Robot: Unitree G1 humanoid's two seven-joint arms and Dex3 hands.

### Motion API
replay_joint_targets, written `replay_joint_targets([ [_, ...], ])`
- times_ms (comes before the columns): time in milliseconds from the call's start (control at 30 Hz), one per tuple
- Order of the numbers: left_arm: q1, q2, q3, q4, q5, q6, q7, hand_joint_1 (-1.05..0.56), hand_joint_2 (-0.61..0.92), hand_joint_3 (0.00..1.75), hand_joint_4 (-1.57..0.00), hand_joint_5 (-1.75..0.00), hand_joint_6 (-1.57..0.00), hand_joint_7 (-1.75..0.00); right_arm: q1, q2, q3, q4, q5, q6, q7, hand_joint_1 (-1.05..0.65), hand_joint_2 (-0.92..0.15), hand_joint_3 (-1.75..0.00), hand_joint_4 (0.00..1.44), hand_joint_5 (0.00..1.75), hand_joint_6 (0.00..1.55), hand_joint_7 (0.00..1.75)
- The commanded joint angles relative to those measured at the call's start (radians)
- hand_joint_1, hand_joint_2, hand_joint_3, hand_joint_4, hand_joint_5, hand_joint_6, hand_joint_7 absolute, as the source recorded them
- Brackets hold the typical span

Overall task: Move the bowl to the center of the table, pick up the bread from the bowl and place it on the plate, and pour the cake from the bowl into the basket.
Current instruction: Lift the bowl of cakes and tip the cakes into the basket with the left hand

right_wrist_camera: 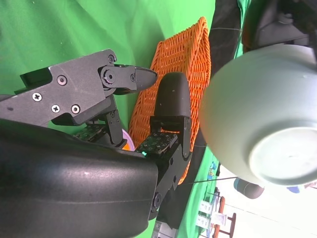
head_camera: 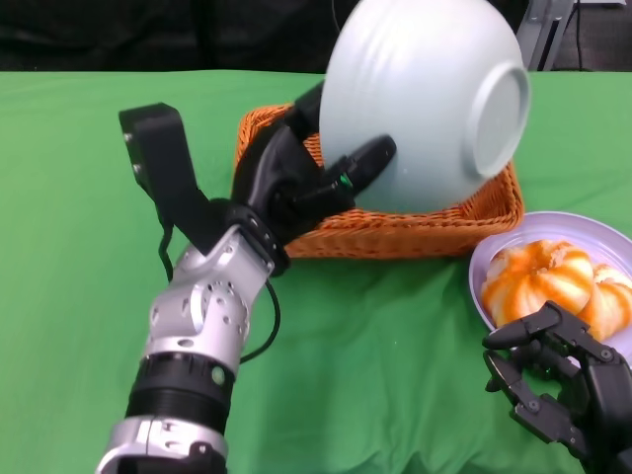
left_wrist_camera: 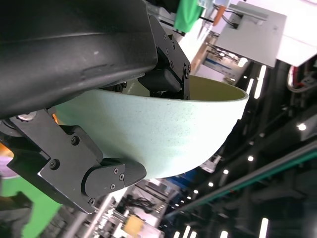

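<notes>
While a green cloth (head_camera: 89,257) covers our whole table, the far edge gives way to a dark, unlit background in the head view. Through our left wrist view we see a big hall beyond: rows of ceiling lights, white equipment and shelving, all turned sideways by the wrist. We find no brand, label or writing that we can read anywhere.

Our left hand (head_camera: 306,178) grips the pale green bowl (head_camera: 425,99) by its rim, fingers curled over the edge and along the outer wall, and holds it in the air above the orange wicker basket (head_camera: 395,232). The bowl is tipped right over onto its side: its round foot faces toward the right and toward us in the head view, and its mouth faces away toward the far left, down at the basket. The axis from foot to mouth thus runs slanting, closer to level than upright. The bowl hides the inside of the basket, so we cannot tell whether the cake lies in it.

The basket sits near the far middle of the cloth, its long side running left to right. Just beside its right front corner stands a lilac plate (head_camera: 494,259), with the orange-and-white bread (head_camera: 543,276) resting on it.

Our right hand (head_camera: 563,380) rests low at the near right, just in front of the plate, holding nothing; its fingers seem loosely bent and nearly touching at the tips, though the frame edge crops it.
</notes>
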Motion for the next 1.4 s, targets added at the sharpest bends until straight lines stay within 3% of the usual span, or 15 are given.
replay_joint_targets([
  [33, -0.057, -0.013, 0.016, 0.003, -0.039, 0.017, -0.023, -0.09, 0.76, 0.94, -0.68, -1.68, -0.72, -1.39, -0.005, -0.011, 0.001, 0.010, -0.005, -0.018, -0.010, -0.16, -0.77, -0.48, 0.69, 1.57, 0.63, 1.28],
  [267, -0.070, -0.010, 0.029, 0.025, -0.071, 0.032, -0.050, -0.09, 0.77, 0.91, -0.62, -1.74, -0.68, -1.44, -0.006, -0.004, 0.001, 0.015, 0.003, -0.017, -0.009, -0.17, -0.76, -0.49, 0.69, 1.57, 0.63, 1.27],
  [800, -0.090, -0.008, 0.073, 0.031, -0.132, 0.140, -0.032, -0.18, 0.92, 0.62, -0.62, -1.71, -0.62, -1.50, -0.016, -0.001, 0.004, 0.032, -0.011, -0.024, -0.028, -0.16, -0.72, -0.55, 0.69, 1.58, 0.63, 1.30],
  [1167, -0.087, -0.019, 0.091, 0.005, -0.147, 0.196, -0.001, -0.20, 0.92, 0.60, -0.59, -1.70, -0.58, -1.48, -0.026, -0.006, 0.001, 0.055, -0.010, -0.047, -0.022, -0.17, -0.72, -0.56, 0.69, 1.58, 0.62, 1.30],
  [1400, -0.073, -0.012, 0.057, -0.013, -0.108, 0.145, -0.035, -0.16, 0.92, 0.65, -0.58, -1.74, -0.58, -1.51, -0.020, -0.007, 0.004, 0.049, -0.003, -0.041, -0.017, -0.17, -0.72, -0.55, 0.68, 1.56, 0.63, 1.28],
])
